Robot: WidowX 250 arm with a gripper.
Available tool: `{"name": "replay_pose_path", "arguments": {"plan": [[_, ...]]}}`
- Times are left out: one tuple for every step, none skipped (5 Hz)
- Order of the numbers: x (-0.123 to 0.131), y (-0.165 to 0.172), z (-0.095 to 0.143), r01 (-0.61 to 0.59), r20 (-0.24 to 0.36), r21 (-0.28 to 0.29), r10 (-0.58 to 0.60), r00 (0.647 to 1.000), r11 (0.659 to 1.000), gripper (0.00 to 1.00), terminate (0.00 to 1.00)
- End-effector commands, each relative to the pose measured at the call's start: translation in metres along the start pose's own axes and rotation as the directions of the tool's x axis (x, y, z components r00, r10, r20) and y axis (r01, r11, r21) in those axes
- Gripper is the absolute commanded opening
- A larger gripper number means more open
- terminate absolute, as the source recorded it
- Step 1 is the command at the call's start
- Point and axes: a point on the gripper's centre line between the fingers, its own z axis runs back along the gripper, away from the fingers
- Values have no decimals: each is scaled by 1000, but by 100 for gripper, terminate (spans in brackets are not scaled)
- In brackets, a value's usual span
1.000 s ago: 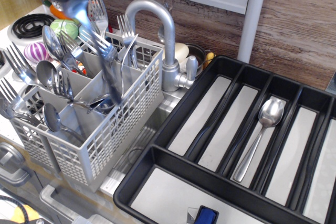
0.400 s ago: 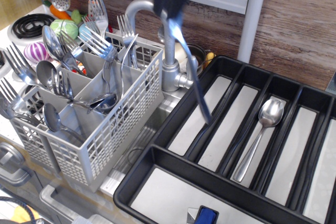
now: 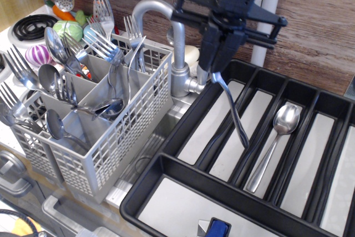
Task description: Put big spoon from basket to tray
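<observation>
Big spoon (image 3: 233, 109) hangs from my gripper (image 3: 217, 70), jaws clamped near its bowl end, handle slanting down over the tray's (image 3: 183, 120) narrow slots. It looks stiff, light and slick, so I judge a firm pinch at the neck suits it best. Left to right: the basket (image 3: 119, 137) holds roughly five spoons and about eight forks, hard to count exactly; the tray holds one resting spoon (image 3: 274, 145).

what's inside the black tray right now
One spoon lies in a narrow slot of the tray. A blue item sits in the wide compartment. The tool hides part of the far slots.
</observation>
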Motion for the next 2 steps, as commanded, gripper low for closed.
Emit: {"name": "replay_pose_path", "arguments": {"plan": [[8, -24, -1, 55, -14, -31, -55, 998, 998, 0, 0], [6, -36, -13, 92, 4, 64, -92, 996, 994, 0, 0]]}}
